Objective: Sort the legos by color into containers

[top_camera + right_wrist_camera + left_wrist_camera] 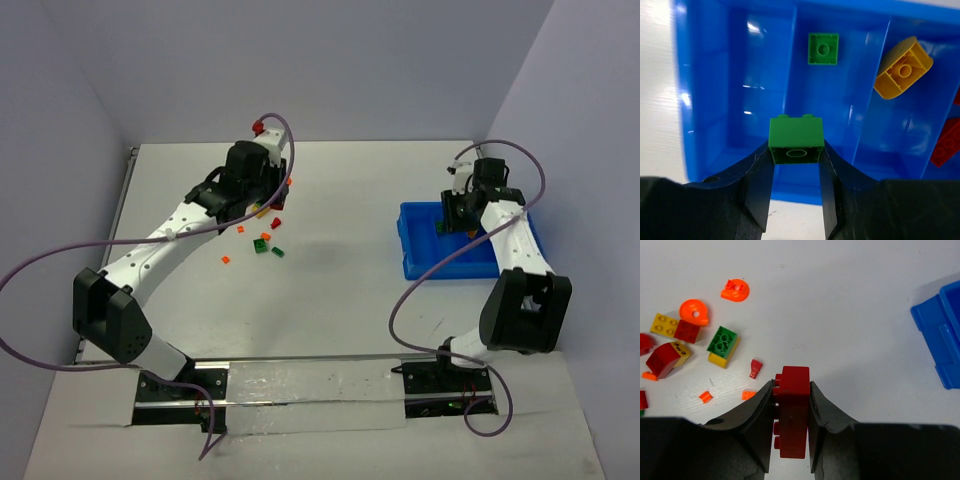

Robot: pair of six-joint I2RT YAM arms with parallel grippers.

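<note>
My left gripper (792, 386) is shut on a long red brick (792, 410), held above the table beside the loose legos (722, 346); in the top view it (262, 205) sits over that pile (262, 243). My right gripper (796, 150) is shut on a green brick (795, 139), held over the blue bin's (705, 95) middle compartment; in the top view it (452, 222) is above the bin (420, 262). A flat green brick (823, 48) lies in the middle compartment. A yellow rounded brick (902, 67) and a red brick (947, 142) lie in compartments to the right.
Round orange pieces (735, 289) and small orange and red bits (755, 368) lie scattered on the white table. The bin's corner (942, 330) shows at the right of the left wrist view. Grey walls close the table's back and sides.
</note>
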